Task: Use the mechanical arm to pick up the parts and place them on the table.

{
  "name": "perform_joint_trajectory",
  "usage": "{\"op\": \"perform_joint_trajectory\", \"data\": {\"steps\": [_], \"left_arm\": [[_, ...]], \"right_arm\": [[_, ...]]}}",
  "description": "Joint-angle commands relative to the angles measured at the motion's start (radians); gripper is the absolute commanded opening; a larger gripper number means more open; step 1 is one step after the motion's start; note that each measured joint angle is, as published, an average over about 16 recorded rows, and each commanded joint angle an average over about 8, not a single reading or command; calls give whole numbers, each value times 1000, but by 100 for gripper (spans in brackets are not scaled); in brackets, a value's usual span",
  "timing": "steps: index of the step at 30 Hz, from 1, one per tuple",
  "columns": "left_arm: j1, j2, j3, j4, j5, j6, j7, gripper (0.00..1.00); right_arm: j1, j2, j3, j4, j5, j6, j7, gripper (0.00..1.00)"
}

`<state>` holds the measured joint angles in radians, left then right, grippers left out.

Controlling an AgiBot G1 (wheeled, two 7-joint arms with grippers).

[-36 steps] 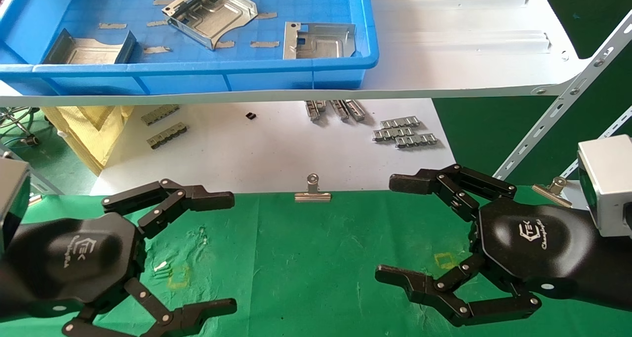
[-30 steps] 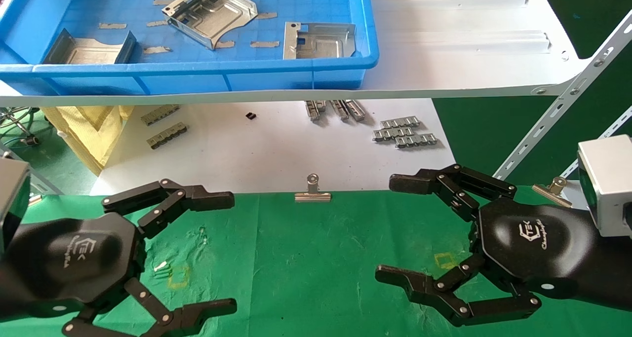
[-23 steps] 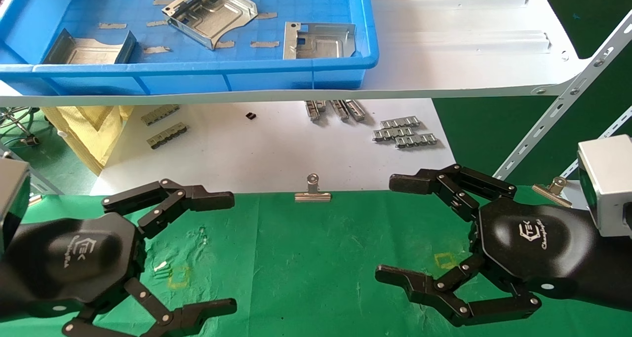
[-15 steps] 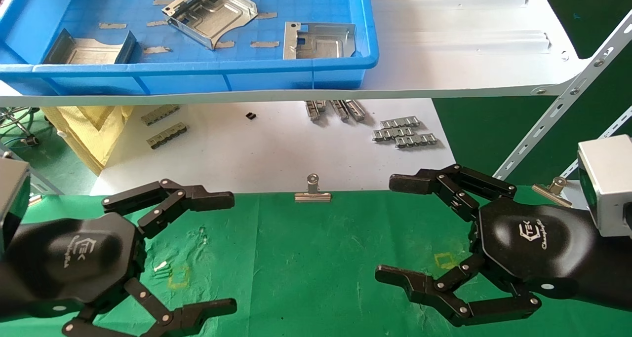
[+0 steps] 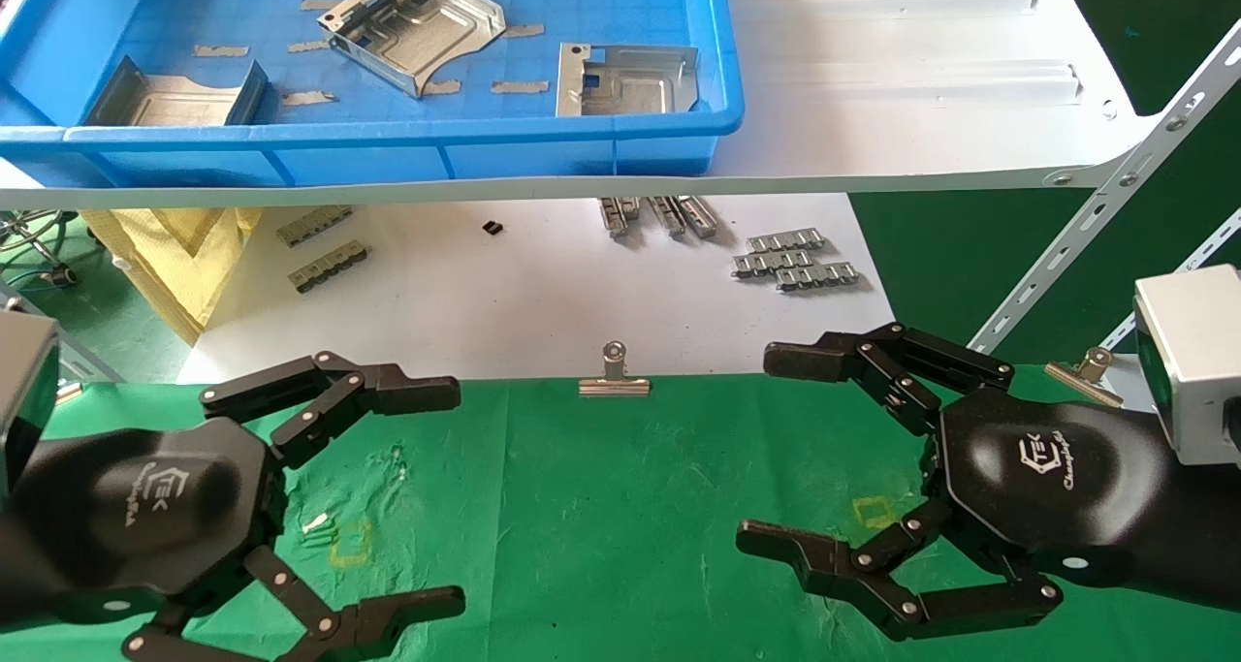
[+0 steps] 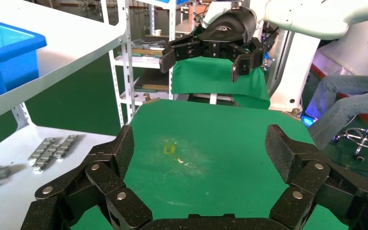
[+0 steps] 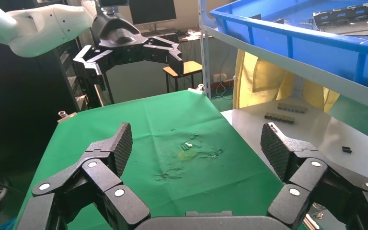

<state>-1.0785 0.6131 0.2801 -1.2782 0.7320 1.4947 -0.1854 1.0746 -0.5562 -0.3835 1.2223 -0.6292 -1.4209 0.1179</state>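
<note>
Three silver-grey sheet-metal parts lie in the blue bin [image 5: 620, 143] on the white shelf: one at the left [image 5: 170, 95], one tilted in the middle [image 5: 412, 27], one at the right [image 5: 625, 80]. The table with green cloth [image 5: 620, 507] is below, in front of me. My left gripper [image 5: 456, 495] is open and empty over the cloth's left side; it also shows in the left wrist view [image 6: 201, 153]. My right gripper [image 5: 766, 449] is open and empty over the cloth's right side; it also shows in the right wrist view [image 7: 196, 148]. Both are far from the parts.
The white shelf board [image 5: 902, 80] overhangs a lower white surface with small grey ridged strips [image 5: 795, 260]. A silver binder clip [image 5: 613, 376] pins the cloth's far edge. Yellow square outlines [image 5: 351, 544] mark the cloth. A slotted metal shelf post [image 5: 1115, 187] stands at the right.
</note>
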Motion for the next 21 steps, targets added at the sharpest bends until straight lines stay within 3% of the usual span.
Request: {"op": "perform_joint_trajectory", "data": {"steps": [1,21], "left_arm": [[0,0,0,0,0,0,0,100],[0,0,0,0,0,0,0,100]], "right_arm": [[0,0,0,0,0,0,0,0],[0,0,0,0,0,0,0,0]]}}
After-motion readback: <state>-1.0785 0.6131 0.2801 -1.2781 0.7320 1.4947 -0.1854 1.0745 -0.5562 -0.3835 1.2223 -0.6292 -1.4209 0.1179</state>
